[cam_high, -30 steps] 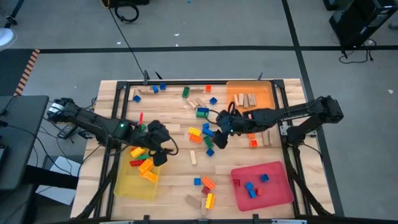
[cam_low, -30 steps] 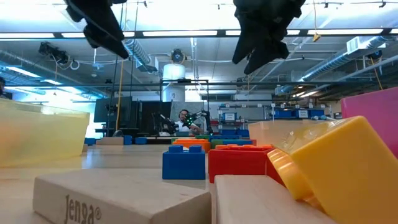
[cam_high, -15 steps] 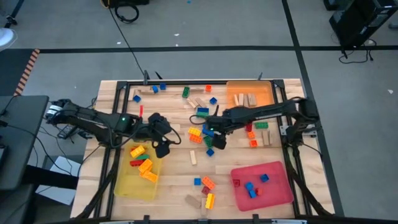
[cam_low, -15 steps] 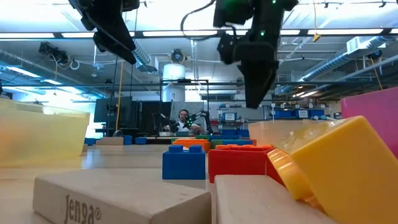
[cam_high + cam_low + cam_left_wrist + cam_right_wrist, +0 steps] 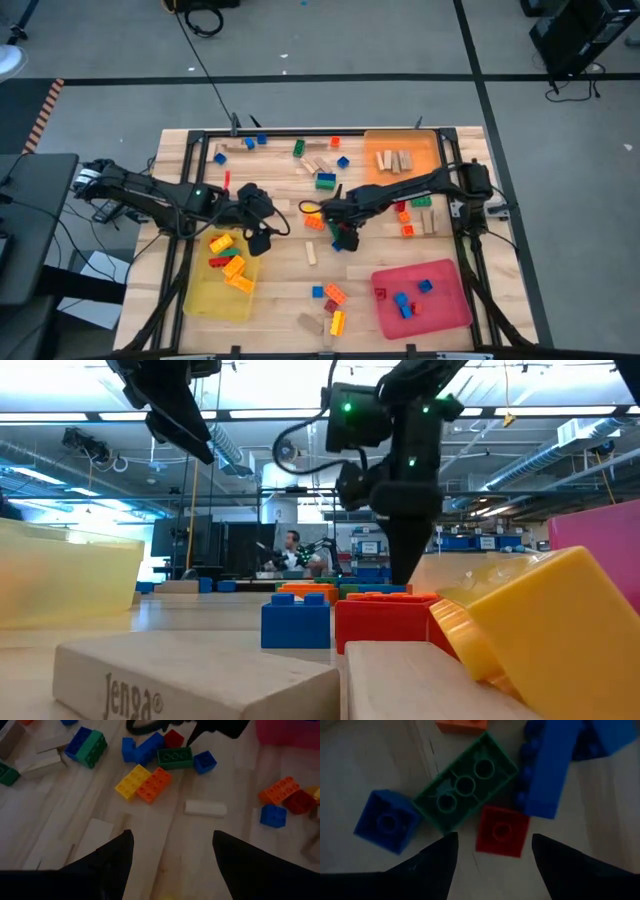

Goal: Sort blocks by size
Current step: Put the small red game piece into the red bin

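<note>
Blocks of several colours and tan wooden pieces lie scattered over the table. My right gripper (image 5: 343,240) points down, open, low over a cluster in the middle. In the right wrist view its fingers (image 5: 492,840) stand on either side of a small red block (image 5: 502,831), beside an upturned green block (image 5: 465,785), a small blue block (image 5: 385,822) and a long blue block (image 5: 547,770). My left gripper (image 5: 262,243) hangs open above the table by the yellow tray; a joined yellow and orange block (image 5: 145,782) and a white wooden piece (image 5: 205,808) lie ahead of it.
A yellow tray (image 5: 205,300) with yellow, orange and red blocks stands at the near left. A red tray (image 5: 445,300) with blue and red blocks stands at the near right, and an orange tray (image 5: 425,150) with wooden pieces at the far right. A black frame (image 5: 300,132) rims the table.
My right gripper has come down from high above the table to just over the cluster in the middle, shifting a little toward the near edge, and has tipped from a slant to pointing straight down. It has stayed open.
</note>
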Controlling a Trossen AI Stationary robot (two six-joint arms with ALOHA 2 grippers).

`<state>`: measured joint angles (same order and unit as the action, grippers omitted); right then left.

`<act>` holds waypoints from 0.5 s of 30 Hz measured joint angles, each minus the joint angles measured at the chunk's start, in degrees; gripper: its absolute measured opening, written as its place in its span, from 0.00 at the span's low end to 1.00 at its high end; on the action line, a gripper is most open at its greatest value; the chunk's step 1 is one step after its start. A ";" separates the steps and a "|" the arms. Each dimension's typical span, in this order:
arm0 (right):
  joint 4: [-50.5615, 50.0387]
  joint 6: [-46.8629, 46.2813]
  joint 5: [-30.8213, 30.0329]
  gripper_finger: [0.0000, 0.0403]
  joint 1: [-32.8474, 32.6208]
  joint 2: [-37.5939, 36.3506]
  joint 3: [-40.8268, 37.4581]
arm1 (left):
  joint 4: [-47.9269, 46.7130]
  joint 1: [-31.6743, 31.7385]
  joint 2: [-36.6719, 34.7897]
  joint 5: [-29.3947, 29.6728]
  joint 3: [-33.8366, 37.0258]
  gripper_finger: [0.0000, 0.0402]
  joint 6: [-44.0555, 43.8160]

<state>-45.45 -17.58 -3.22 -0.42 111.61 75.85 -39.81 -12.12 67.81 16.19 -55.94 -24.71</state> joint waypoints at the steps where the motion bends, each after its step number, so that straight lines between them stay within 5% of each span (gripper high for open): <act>1: 0.60 0.00 0.26 0.65 0.11 0.59 0.00 | -0.02 0.01 0.00 0.01 0.00 0.69 0.02; 15: 2.05 -3.85 0.30 0.38 0.00 3.40 0.11 | 1.19 0.11 -0.95 0.28 1.63 0.69 2.32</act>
<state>-43.40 -21.43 -2.92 -0.43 115.01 75.96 -38.62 -12.01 66.87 16.47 -54.31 -22.39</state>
